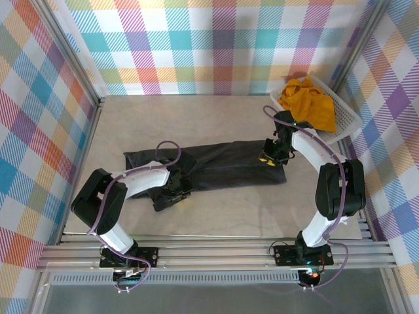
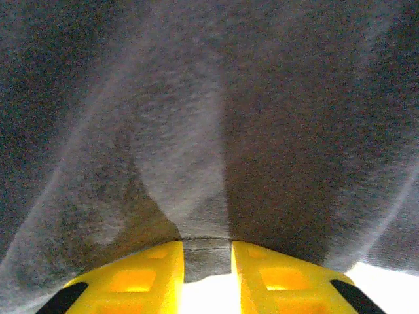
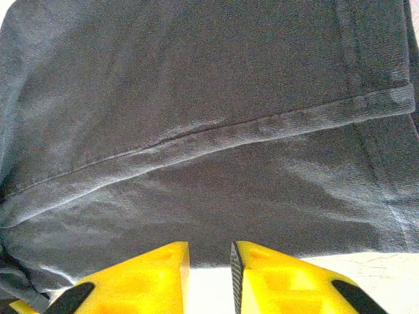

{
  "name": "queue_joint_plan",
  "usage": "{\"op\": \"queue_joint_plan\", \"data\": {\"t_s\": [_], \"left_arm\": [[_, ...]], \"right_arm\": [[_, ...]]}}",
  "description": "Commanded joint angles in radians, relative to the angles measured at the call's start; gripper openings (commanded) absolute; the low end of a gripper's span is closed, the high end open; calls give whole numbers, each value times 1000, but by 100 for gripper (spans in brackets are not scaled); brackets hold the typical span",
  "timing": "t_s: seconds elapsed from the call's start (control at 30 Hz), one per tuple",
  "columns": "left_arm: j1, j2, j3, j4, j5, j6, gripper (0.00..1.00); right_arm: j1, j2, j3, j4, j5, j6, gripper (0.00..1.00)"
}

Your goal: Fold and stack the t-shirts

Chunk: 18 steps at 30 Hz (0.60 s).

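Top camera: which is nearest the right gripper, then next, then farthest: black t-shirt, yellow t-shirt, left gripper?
1. black t-shirt, just below the right gripper.
2. yellow t-shirt, behind, in the basket.
3. left gripper, at the shirt's left end.

Matt, fuzzy charcoal cloth t-shirt [image 3: 196, 118]

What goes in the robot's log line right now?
left claw: pinching black shirt | right claw: hovering over black shirt | yellow shirt: in basket

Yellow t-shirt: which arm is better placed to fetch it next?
Probably right: the right gripper sits near the basket holding the yellow t-shirt; the left gripper is farther, across the black t-shirt.
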Motion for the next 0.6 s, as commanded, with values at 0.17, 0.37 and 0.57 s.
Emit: {"op": "queue_joint_plan", "data": {"t_s": [0.17, 0.37, 0.57], "left_arm": [[222, -206, 98, -157, -74, 102, 48], [602, -216, 101, -67, 8, 253, 49], [766, -104, 150, 91, 86, 413, 51]], "right_arm": [[-46, 36, 7, 45, -24, -42, 27], [-81, 172, 94, 2, -51, -76, 29], [-82, 250, 118, -34, -39, -90, 33]]}}
